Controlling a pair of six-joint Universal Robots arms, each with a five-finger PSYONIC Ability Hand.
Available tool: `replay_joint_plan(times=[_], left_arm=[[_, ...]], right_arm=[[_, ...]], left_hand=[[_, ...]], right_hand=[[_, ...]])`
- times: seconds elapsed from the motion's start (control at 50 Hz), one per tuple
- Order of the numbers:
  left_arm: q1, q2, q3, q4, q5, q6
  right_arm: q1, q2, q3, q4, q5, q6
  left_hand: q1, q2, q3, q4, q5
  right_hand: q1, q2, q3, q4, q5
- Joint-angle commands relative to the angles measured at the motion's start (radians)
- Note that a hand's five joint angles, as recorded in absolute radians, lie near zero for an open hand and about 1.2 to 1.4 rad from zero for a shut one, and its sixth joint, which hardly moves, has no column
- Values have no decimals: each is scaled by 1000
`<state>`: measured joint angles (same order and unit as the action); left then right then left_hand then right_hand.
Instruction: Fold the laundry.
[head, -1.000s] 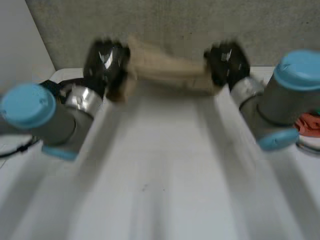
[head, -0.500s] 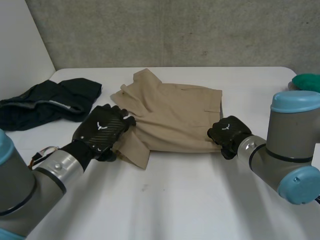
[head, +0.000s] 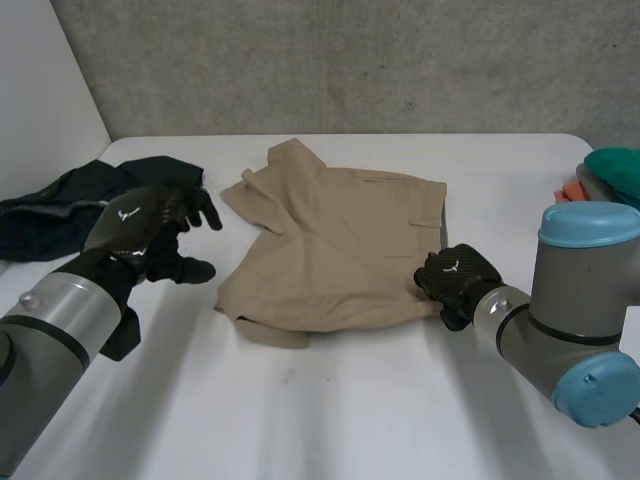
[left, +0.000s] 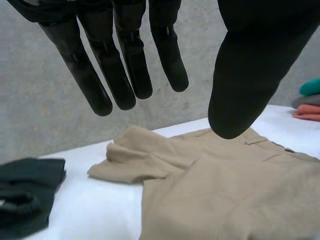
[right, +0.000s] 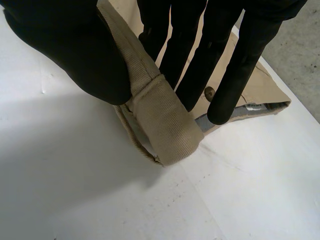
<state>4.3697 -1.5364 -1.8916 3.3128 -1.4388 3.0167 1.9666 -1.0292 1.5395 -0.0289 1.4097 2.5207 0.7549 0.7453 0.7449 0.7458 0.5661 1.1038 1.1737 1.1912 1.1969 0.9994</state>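
Tan garment is showing as matt woven cloth, w/ twill rib visible at the thick hem in right wrist view. Dark garment is looking like soft matt fabric. Table is reading white, smooth, low sheen, faint specks. Wall is looking like rough grey concrete. Left hand is showing a glossy carbon-weave back; its fingers are looking matt blk. Left arm's cuff is gleaming like brushed metal.

Bare table nearest the robot, dark garment far left (bunched), clothes pile far right
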Motion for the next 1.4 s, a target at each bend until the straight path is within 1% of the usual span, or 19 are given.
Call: replay_joint_plan(times=[0.02,0.12,0.24,0.34,0.52,0.56,0.66,0.78,0.86,0.94,0.96,1.02,1.04,1.1,1.12,1.18,1.2,1.28,1.4], left_arm=[[-12,-44,-20,4,-29,-1],[-24,-100,-23,1,-29,-2],[-55,-232,-1,8,-31,-2],[-59,-349,60,19,-63,-5],[-85,-521,186,17,-65,-44],[-91,-541,206,19,-65,-61],[-101,-558,253,19,-66,-113],[-107,-506,269,-4,-68,-96],[-108,-386,249,-56,-66,-56],[-95,-292,236,-146,-65,100],[-90,-262,232,-186,-65,204],[-90,-209,226,-251,-66,391],[-93,-177,214,-289,-66,516],[-98,-122,187,-332,-66,695],[-102,-82,166,-358,-65,799],[-114,-24,128,-397,-63,936],[-120,5,93,-421,-60,1008],[-136,27,37,-453,-57,1116],[-177,-39,71,-408,-55,1151]], right_arm=[[0,0,1,-2,3,0],[-2,-2,2,-17,6,12],[-2,-8,2,-25,6,49],[-5,-12,8,-25,5,55],[-5,-14,11,-26,3,55],[-5,-14,13,-28,5,55],[-5,-25,13,-29,6,53],[-5,-66,13,-23,5,47],[-5,-121,10,-9,6,29],[-5,-221,-5,56,5,-45],[-6,-238,-9,76,5,-62],[-5,-299,-13,180,6,-132],[-5,-314,-15,208,8,-149],[-5,-371,-10,337,12,-201],[-5,-386,-7,371,12,-213],[-5,-439,13,513,11,-264],[-5,-446,22,547,8,-275],[-11,-463,74,655,-6,-325],[-21,-451,88,658,-2,-356]], left_hand=[[-97,-88,-87,-88,-83],[-119,-109,-109,-109,-104],[-127,-118,-117,-118,-113],[-119,-109,-109,-110,-104],[-86,-77,-76,-77,-72],[-31,-21,-21,-22,-17],[640,650,650,649,654],[641,651,651,651,656],[641,651,651,651,656],[641,651,651,651,656],[641,651,651,651,656],[641,651,651,651,656],[641,651,651,651,656],[641,651,651,651,656],[641,651,651,651,656],[641,651,651,651,656],[641,651,651,651,656],[641,651,651,651,656],[641,651,651,651,656]], right_hand=[[292,223,205,199,222],[292,223,205,199,222],[292,223,205,199,222],[292,223,205,199,222],[292,223,205,199,222],[292,223,205,199,222],[292,223,205,199,222],[292,223,205,199,222],[292,223,205,199,222],[292,223,205,199,222],[292,223,205,199,222],[292,223,205,199,222],[292,223,205,199,222],[292,223,205,199,222],[292,223,205,199,222],[292,223,205,199,222],[292,223,205,199,222],[292,223,205,199,222],[292,223,205,199,222]])
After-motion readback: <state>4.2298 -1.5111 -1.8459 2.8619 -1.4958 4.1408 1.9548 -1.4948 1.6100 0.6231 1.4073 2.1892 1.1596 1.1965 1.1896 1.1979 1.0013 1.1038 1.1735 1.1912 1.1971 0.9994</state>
